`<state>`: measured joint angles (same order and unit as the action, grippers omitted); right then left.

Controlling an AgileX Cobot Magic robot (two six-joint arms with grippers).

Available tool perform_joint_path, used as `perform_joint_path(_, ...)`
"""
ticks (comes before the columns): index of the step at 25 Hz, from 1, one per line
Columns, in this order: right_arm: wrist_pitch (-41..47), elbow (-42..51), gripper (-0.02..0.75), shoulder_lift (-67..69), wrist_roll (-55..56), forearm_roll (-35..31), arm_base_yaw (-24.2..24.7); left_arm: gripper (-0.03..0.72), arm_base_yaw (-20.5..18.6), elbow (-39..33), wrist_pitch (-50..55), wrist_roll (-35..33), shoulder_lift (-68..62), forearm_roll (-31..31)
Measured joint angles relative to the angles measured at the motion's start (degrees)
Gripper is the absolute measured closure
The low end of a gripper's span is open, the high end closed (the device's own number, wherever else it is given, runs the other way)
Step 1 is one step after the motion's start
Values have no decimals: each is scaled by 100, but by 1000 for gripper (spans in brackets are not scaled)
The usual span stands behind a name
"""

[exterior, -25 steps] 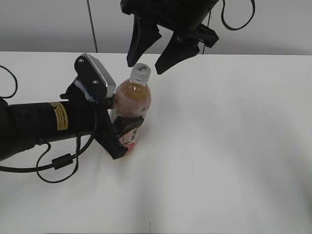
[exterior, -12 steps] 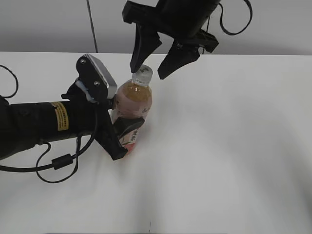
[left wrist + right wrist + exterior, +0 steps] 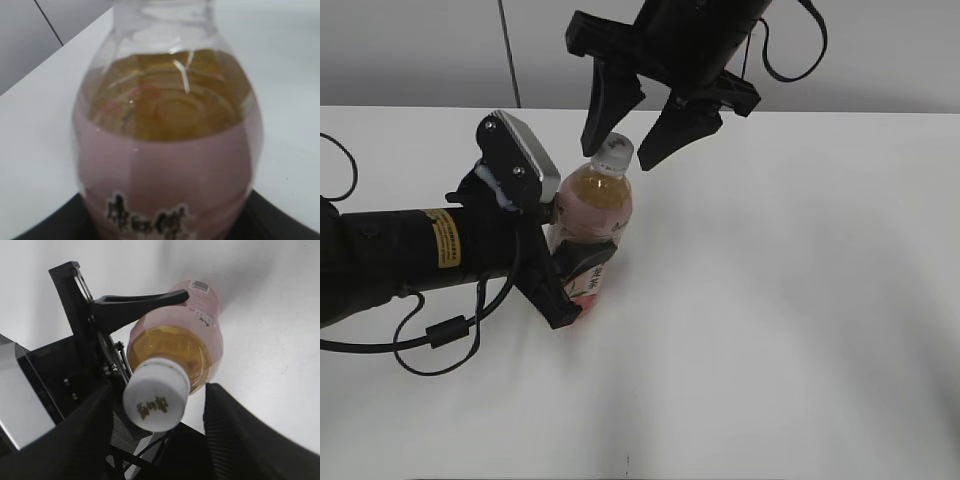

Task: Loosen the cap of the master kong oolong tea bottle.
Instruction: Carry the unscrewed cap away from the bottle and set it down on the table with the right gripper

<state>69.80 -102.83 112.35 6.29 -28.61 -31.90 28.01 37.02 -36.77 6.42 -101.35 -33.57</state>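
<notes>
Bottle [image 3: 185, 335]: pink label, black Chinese characters; cap [image 3: 156, 396] printed.

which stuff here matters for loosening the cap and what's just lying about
Part of the job:
- bottle, upright, clamped by the left gripper
- cap, still on the bottle
- right gripper, jaws open either side of the cap

Just in view:
- black cable looped from the left arm

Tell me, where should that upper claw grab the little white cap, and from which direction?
By its round side wall, coming from above: the cap faces up on the bottle, which the left gripper holds, and the open right gripper already straddles it.
</notes>
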Motion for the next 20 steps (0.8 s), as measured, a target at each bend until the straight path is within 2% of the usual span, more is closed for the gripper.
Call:
perform_joint_path(3, 0, 0, 319, 0, 6, 0, 0, 316, 0, 0, 0, 0, 0, -2)
perform_joint_path(12, 0, 0, 436, 0, -48, -17, 0, 316, 0, 0, 0, -5, 0, -14)
perform_joint_path(20, 0, 0, 455, 0, -366, -28, 0, 316, 0, 0, 0, -5, 0, -19)
